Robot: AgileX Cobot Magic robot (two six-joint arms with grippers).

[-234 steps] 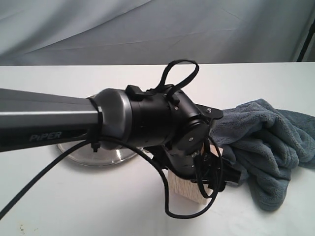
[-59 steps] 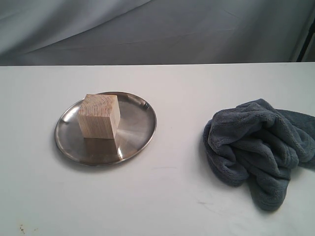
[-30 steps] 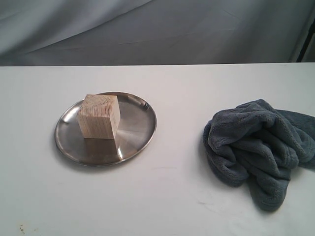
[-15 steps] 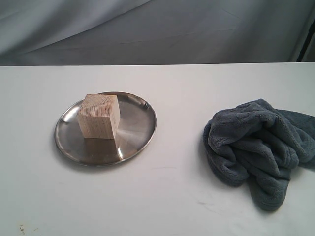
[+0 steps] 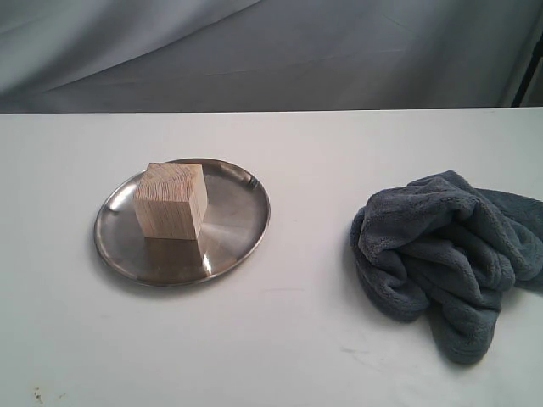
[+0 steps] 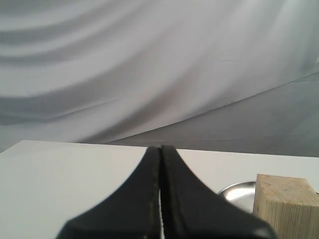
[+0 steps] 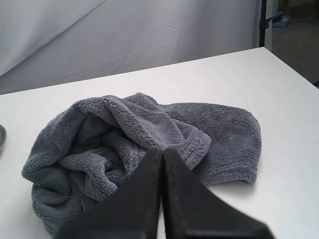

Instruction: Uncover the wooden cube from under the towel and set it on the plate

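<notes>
The wooden cube (image 5: 170, 201) stands upright on the steel plate (image 5: 233, 229), left of the table's middle; its pale grain also shows in the left wrist view (image 6: 285, 203), with the plate's rim (image 6: 238, 189) beside it. The grey-blue towel (image 5: 441, 246) lies crumpled at the right, and fills the right wrist view (image 7: 129, 139). Neither arm appears in the exterior view. My left gripper (image 6: 160, 149) is shut and empty, drawn back from the cube. My right gripper (image 7: 162, 150) is shut and empty, held back from the towel.
The white table (image 5: 297, 339) runs back to a grey draped backdrop (image 5: 271, 51). A dark stand pole (image 7: 262, 22) rises beyond the table's far corner in the right wrist view.
The left arm, which earlier reached across with the cube near the towel, has left the exterior view. The cube rests on the plate. Over the last second nothing on the table has moved.
</notes>
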